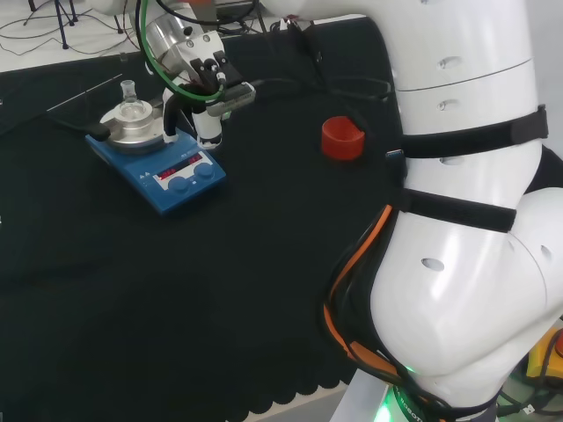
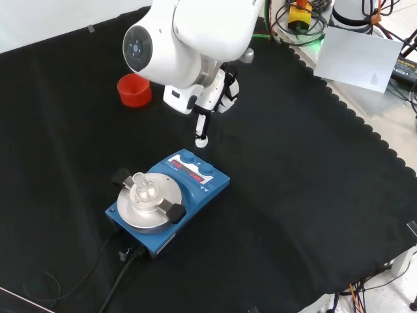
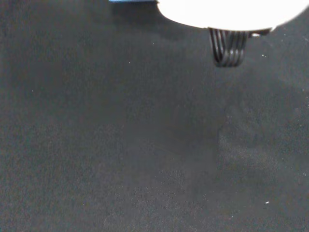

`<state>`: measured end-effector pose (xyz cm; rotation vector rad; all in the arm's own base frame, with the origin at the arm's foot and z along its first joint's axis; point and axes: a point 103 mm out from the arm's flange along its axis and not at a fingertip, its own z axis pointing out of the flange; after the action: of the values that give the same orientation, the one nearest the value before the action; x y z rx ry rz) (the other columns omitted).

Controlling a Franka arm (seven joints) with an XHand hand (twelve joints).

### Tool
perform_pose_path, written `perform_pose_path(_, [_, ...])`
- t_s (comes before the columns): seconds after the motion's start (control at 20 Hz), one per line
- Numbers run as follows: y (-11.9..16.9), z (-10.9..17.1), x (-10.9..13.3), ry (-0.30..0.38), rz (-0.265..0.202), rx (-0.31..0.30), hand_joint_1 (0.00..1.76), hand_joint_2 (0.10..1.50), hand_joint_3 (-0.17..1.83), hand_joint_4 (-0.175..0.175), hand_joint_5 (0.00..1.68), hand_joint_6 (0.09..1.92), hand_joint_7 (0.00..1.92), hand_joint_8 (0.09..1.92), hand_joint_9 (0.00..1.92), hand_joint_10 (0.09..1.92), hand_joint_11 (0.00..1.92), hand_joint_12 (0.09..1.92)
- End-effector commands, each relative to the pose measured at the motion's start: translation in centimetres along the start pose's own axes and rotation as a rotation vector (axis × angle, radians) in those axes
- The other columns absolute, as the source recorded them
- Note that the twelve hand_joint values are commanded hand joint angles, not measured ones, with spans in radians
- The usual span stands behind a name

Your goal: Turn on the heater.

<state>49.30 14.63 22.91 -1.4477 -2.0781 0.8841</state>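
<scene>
Heater [image 2: 171,202]: a blue unit sitting on the black cloth of the surface [image 2: 313,195]; in the front view it is lying left of centre, with its control panel facing the arm.
Controls: two blue knobs [image 2: 197,163] and a lit red display are showing along the panel edge.
Plate: a round metal plate [image 1: 135,128] is occupying the top of the heater.
Flask: a small clear glass flask [image 2: 144,190] is standing upright on the plate.
Robot hand [image 2: 202,127]: hanging just above the panel edge of the heater, one finger [image 1: 208,127] pointing straight down, tip apart from the knobs in the front view; the rest of the fingers are sitting tucked under the wrist, grasping nothing.
Contact: in the head view the fingertip is appearing just behind the panel; whether it is touching cannot be told.
Red ring [image 1: 341,138]: a ribbed stand resting on the cloth, well apart from the heater.
Cable [image 2: 117,287]: a black lead is running from the heater's back corner toward the cloth edge.
</scene>
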Motion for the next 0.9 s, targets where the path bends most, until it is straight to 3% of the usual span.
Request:
perform_pose_path(0.05, [0.8,0.3,-0.3,-0.007,-0.006,0.029,1.54,0.52,1.21,-0.01,0.36,0.18,1.81,1.7,1.92,1.63,1.89,1.55])
perform_pose_path(0.9, [1.7,2.1,0.3,-0.037,-0.004,0.078,1.54,0.52,1.23,-0.006,0.36,0.16,1.81,1.7,1.92,1.63,1.89,1.55])
